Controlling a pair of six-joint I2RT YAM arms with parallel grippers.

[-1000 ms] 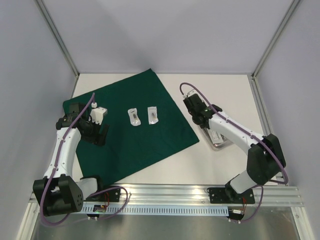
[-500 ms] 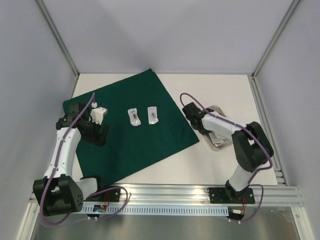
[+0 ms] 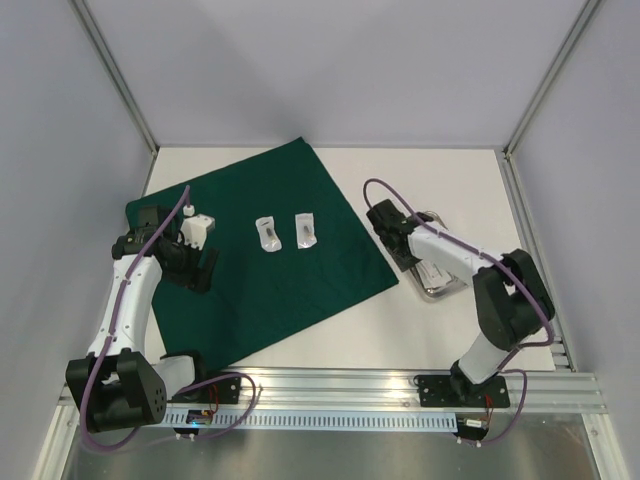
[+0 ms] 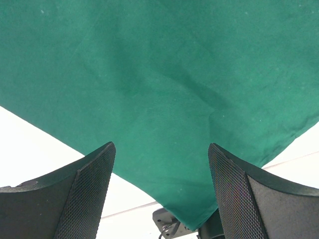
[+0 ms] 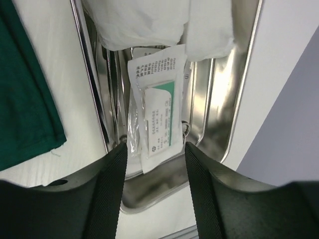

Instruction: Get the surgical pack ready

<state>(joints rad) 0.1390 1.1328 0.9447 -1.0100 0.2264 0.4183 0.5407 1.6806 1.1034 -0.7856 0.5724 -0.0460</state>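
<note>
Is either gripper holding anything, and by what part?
Nothing is held: left gripper open over the green cloth, right gripper open over the steel tray.

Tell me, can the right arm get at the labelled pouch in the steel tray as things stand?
Probably yes. The right claw hangs open directly over the pouch, which lies uppermost in the tray; the gauze sits at its far end only.

Matt green woven cloth (image 4: 164,74), glossy steel tray (image 5: 239,89), clear plastic pouch (image 5: 157,114), soft white gauze (image 5: 134,20)
</note>
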